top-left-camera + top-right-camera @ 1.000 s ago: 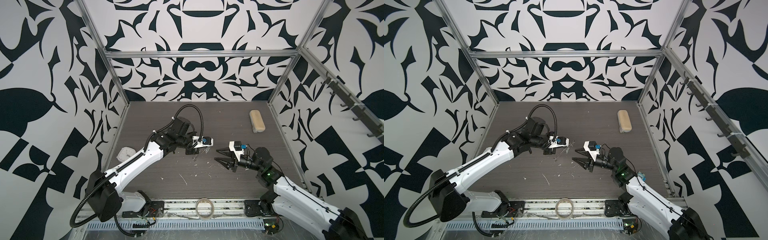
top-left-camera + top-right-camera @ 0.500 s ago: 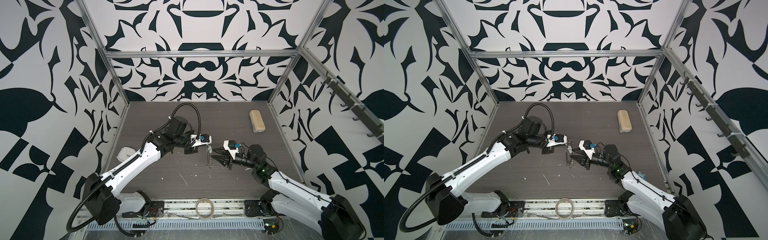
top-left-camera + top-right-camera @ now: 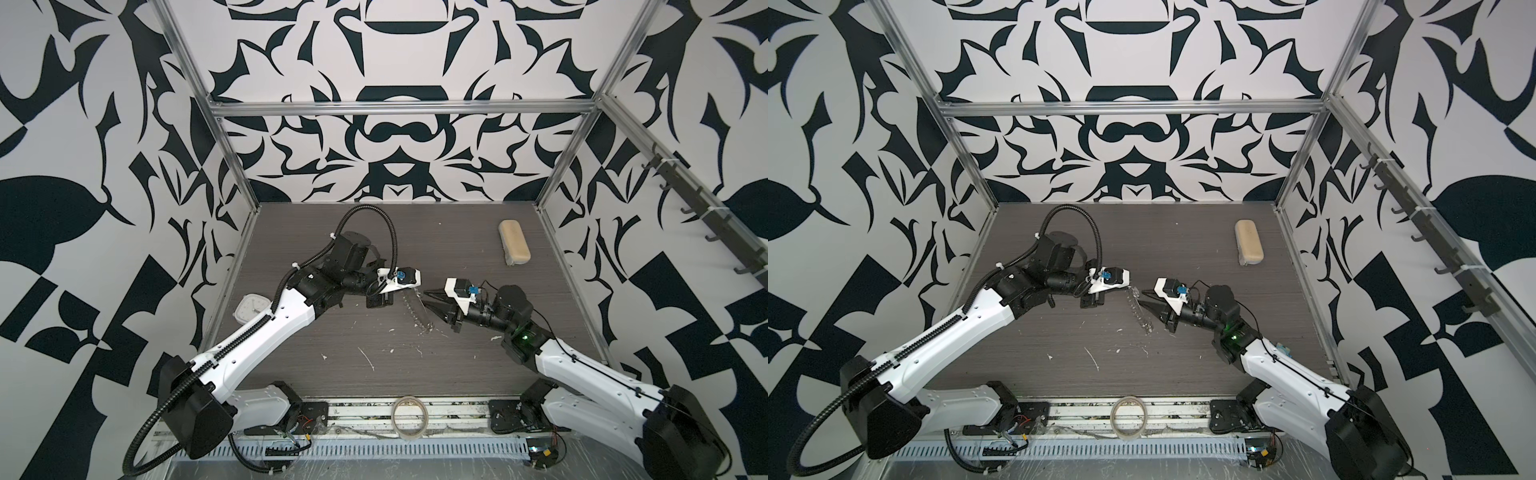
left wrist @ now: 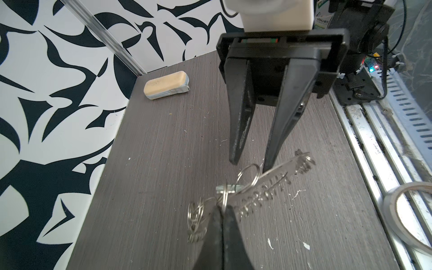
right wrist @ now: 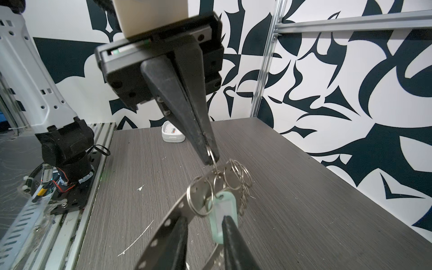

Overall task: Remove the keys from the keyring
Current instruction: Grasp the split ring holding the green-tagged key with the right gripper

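The keyring (image 3: 417,309) (image 3: 1138,307) is a flat grey perforated disc fringed with wire loops, hanging on edge above the table. My left gripper (image 4: 221,208) (image 5: 208,159) (image 3: 406,291) is shut on one wire loop at its top. A pale oval tag (image 5: 222,205) (image 4: 230,188) of the keys hangs from a split ring on the rim. The key's metal blade is not clearly visible. My right gripper (image 5: 204,218) (image 4: 250,164) (image 3: 426,300) (image 3: 1144,300) has its jaws apart. One finger lies against the disc, the other against the tag.
A tan block (image 3: 514,247) (image 4: 166,85) lies at the back right. A small white case (image 3: 251,309) (image 5: 173,134) sits by the left wall. A tape roll (image 3: 409,417) (image 4: 409,210) rests on the front rail. White scraps (image 3: 368,359) dot the table.
The right gripper moved left up to the keyring and its jaws narrowed around the tag. The left gripper stayed shut and raised the keyring, which now hangs on edge.
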